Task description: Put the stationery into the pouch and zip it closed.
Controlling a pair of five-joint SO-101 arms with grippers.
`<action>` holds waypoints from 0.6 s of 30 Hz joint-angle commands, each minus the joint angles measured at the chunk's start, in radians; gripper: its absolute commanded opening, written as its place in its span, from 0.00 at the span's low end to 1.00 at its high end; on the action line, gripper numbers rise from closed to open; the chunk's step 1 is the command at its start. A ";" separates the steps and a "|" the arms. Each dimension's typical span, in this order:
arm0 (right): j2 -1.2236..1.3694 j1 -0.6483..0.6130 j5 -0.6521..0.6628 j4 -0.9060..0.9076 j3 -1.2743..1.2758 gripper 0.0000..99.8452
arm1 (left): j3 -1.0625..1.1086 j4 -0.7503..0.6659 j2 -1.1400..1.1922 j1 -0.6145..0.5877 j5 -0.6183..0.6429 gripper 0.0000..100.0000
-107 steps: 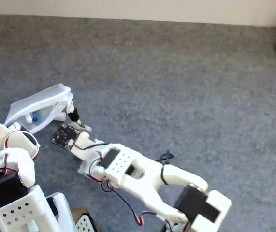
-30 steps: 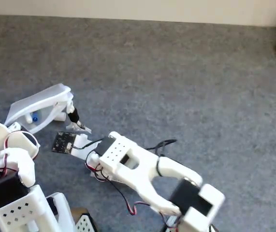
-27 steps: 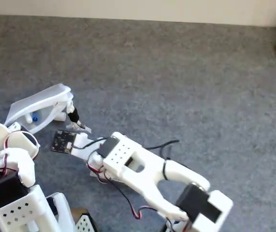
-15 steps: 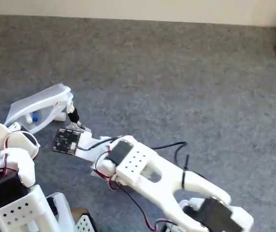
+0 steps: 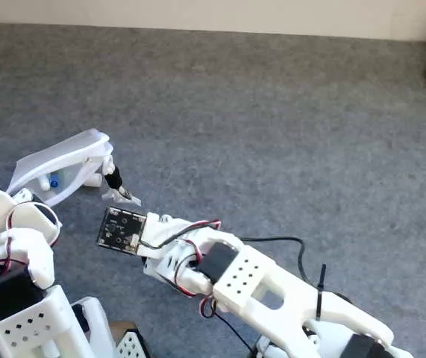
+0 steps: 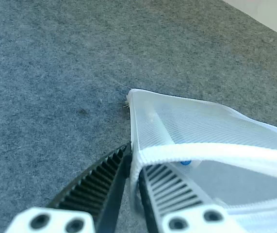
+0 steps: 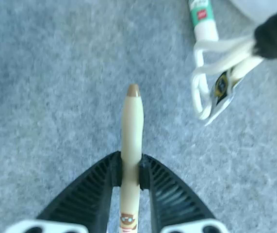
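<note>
L gripper (image 6: 132, 162) fingers pinch mesh pouch (image 6: 211, 126) rim, pouch lying on grey carpet (image 5: 287, 112). R gripper (image 7: 130, 170) fingers clamp cream pen (image 7: 132, 116), tip near zip pull (image 7: 219, 87), not touching.

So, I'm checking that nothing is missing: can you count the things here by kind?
pouch: 1
pen: 1
white-and-green stick: 1
blue-marked piece inside the pouch: 1
Total: 4

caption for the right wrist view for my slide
Right jaws clamp a cream brown-tipped pen above grey carpet, near a white cord loop.
</note>
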 commanded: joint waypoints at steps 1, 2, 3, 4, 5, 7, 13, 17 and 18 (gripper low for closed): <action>-0.064 0.007 0.002 -0.051 -0.005 0.00 | -0.013 -0.025 0.004 -0.004 0.005 0.01; -0.068 0.007 -0.012 -0.051 -0.005 0.00 | -0.013 -0.025 0.004 -0.004 0.005 0.01; -0.073 0.007 -0.043 -0.051 -0.007 0.00 | -0.013 -0.025 0.004 -0.004 0.005 0.01; -0.077 0.007 -0.086 -0.051 -0.007 0.00 | -0.013 -0.025 0.004 -0.004 0.005 0.01; -0.082 0.008 -0.132 -0.051 -0.007 0.00 | -0.013 -0.025 0.004 -0.004 0.005 0.01; -0.096 0.022 -0.207 -0.053 -0.008 0.00 | -0.013 -0.025 0.004 -0.004 0.005 0.01; -0.170 0.059 -0.344 -0.177 0.001 0.00 | -0.013 -0.025 0.004 -0.005 0.005 0.01; -0.231 0.081 -0.428 -0.236 0.002 0.00 | -0.013 -0.025 0.004 -0.004 0.005 0.01; -0.245 0.087 -0.451 -0.236 0.002 0.00 | -0.013 -0.025 0.004 -0.004 0.005 0.01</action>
